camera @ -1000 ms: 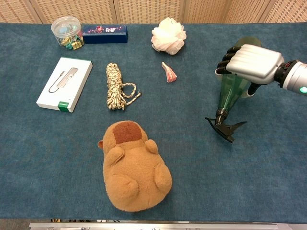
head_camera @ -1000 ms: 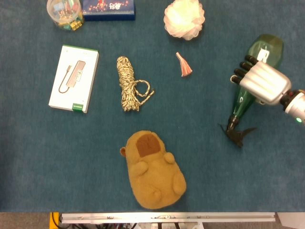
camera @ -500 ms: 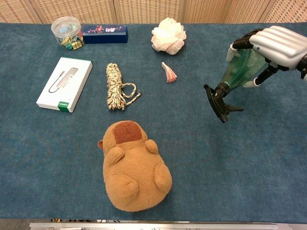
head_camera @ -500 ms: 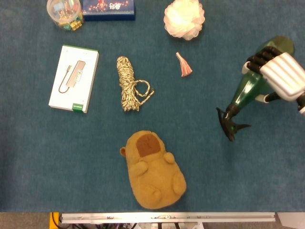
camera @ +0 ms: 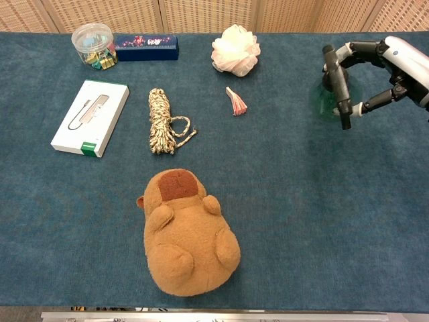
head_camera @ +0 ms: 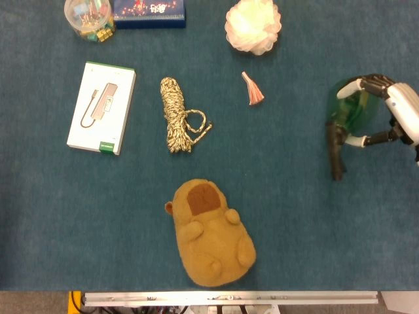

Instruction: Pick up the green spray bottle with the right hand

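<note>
The green spray bottle (head_camera: 354,110) is off the blue cloth, at the right side of the table, and my right hand (head_camera: 400,115) grips its body. Its black spray head (head_camera: 336,150) points up toward the head camera and hides part of the green body. In the chest view the green spray bottle (camera: 326,98) hangs above the cloth with its black trigger in front, and the right hand (camera: 400,64) wraps it from the right with fingers curled around it. No view shows my left hand.
A brown plush toy (head_camera: 211,232) lies near the front edge. A coiled rope (head_camera: 177,122), a white box (head_camera: 101,108) and a pink tassel (head_camera: 252,89) lie mid-table. A white pouf (head_camera: 253,26), a jar (head_camera: 88,17) and a blue box (head_camera: 149,12) line the back.
The bottle lay on the cloth under my right hand a second ago. The hand has since lifted it and tipped it, so the spray head swung from pointing forward to pointing up.
</note>
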